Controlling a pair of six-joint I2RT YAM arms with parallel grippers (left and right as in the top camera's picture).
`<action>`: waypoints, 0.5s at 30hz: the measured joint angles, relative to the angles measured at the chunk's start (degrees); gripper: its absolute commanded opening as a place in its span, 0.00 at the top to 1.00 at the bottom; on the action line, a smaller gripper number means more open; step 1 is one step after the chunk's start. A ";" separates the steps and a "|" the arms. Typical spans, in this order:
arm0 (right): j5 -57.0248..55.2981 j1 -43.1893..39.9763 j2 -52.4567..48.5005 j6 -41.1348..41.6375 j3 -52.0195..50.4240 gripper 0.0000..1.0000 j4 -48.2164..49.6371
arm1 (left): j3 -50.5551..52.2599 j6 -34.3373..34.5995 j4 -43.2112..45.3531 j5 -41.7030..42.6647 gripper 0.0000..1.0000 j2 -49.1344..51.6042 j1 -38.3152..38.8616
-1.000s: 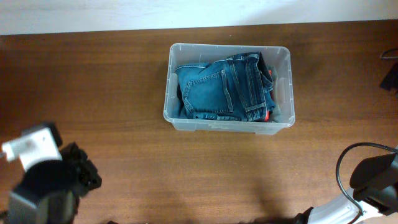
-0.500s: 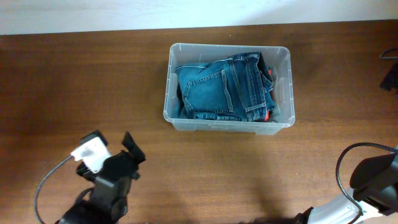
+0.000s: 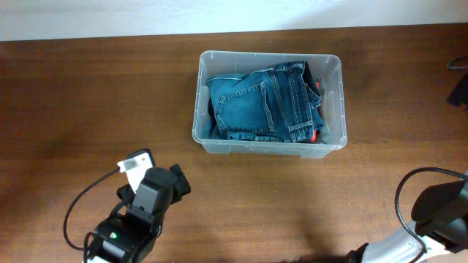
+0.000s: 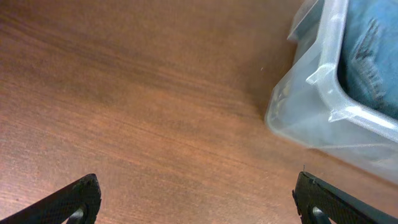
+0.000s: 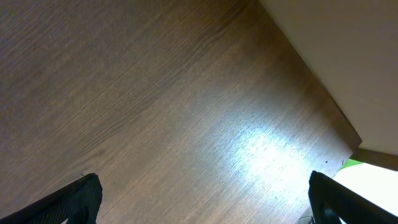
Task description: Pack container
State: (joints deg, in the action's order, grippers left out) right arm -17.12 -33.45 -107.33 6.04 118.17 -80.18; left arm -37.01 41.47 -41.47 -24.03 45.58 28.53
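The container, a clear plastic bin, stands at the table's upper middle with folded blue jeans filling it; something red shows at its right side. My left gripper is open over bare wood, below and left of the bin. In the left wrist view the left gripper has its jaws spread wide with nothing between them, and the container's corner with jeans lies ahead to the right. In the right wrist view my right gripper is open above bare table.
The right arm's base and a looping black cable sit at the bottom right. A dark object pokes in at the right edge. In the right wrist view the table's edge runs diagonally at the upper right.
My left arm has swung in from the bottom left corner, rightward and toward the container. The jeans, the bin and the right arm have not moved.
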 measured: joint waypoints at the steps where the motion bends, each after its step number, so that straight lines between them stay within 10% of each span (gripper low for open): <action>1: 0.00 0.00 0.00 0.00 0.00 0.02 0.00 | 0.00 0.00 -0.09 0.20 0.01 0.63 -0.02; 15: 0.00 0.00 0.00 -0.04 0.00 0.02 -0.02 | 1.05 0.02 5.29 2.54 0.01 -3.50 -0.33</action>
State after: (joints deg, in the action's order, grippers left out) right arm -17.12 -33.45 -107.33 6.00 118.17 -80.20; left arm -35.97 41.50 -36.18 -21.50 42.09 28.21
